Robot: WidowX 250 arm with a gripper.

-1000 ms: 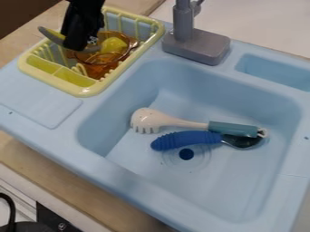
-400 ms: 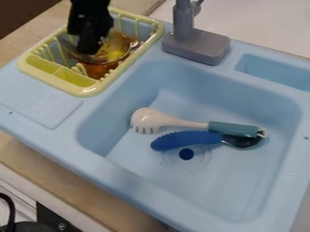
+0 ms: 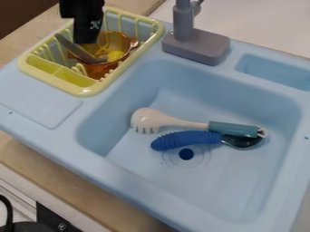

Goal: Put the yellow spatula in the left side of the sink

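The black gripper (image 3: 88,38) hangs over the yellow dish rack at the upper left, close above a utensil. That utensil, apparently the yellow spatula (image 3: 114,55), has a curved grey handle slanting from the rack's left side down to the right and a yellow part at its lower right end. It rests in or over an orange transparent bowl (image 3: 99,70) in the rack. Whether the gripper touches the utensil is unclear. The light blue sink (image 3: 136,170) holds a white pasta server (image 3: 158,120) with a teal handle and a blue-handled spoon (image 3: 186,140).
The yellow rack (image 3: 80,90) stands on the sink unit's upper left corner. A grey faucet (image 3: 196,44) rises behind the basin. A small side compartment (image 3: 275,71) is at the upper right, and the sink's raised rim surrounds the basin.
The gripper first moved right and slightly down over the rack, then back left and up. The spatula's grey handle has shifted and its yellow end sits lower. Utensils in the sink have not moved.
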